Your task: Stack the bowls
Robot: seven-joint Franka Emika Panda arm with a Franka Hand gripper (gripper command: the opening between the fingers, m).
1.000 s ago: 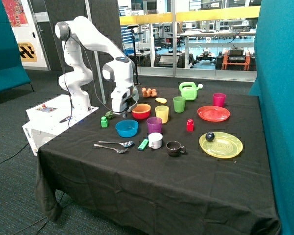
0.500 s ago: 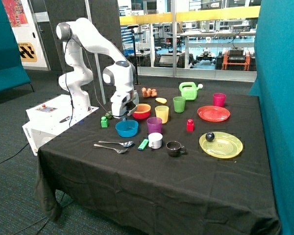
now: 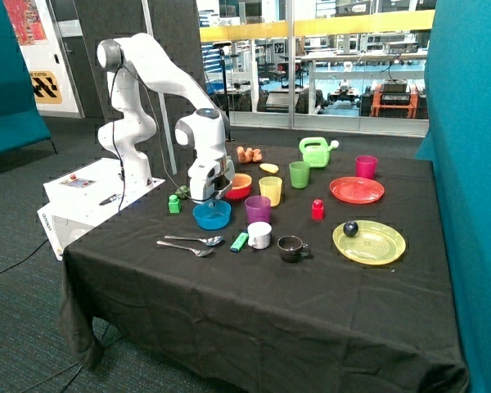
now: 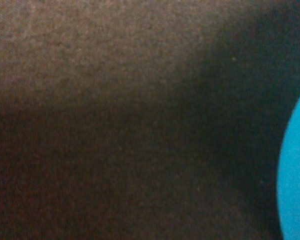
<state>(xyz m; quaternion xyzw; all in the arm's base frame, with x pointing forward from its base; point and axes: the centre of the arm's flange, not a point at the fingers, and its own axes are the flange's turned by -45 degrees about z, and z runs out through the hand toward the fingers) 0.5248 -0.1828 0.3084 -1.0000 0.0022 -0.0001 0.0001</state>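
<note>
A bright blue bowl [image 3: 212, 215] sits on the black cloth near the table's arm-side edge. Just behind it stands a pink-red bowl [image 3: 240, 187] with an orange-yellow inside; I cannot tell whether a yellow bowl is nested in it. My gripper [image 3: 206, 198] hangs low over the far rim of the blue bowl, between the two bowls. Nothing shows in its grasp. In the wrist view only dark cloth and a curved piece of the blue bowl [image 4: 296, 172] appear.
Purple cup [image 3: 258, 209], yellow cup [image 3: 271, 191] and green cup [image 3: 299, 173] stand beside the bowls. A spoon, a fork [image 3: 192, 242], a white cup [image 3: 259, 235], a black cup [image 3: 291, 247], a red plate [image 3: 357, 190], a yellow plate [image 3: 369, 242] and a green block [image 3: 174, 204] lie around.
The gripper has moved down a little, ending over the blue bowl's far rim. The bowls have not moved.
</note>
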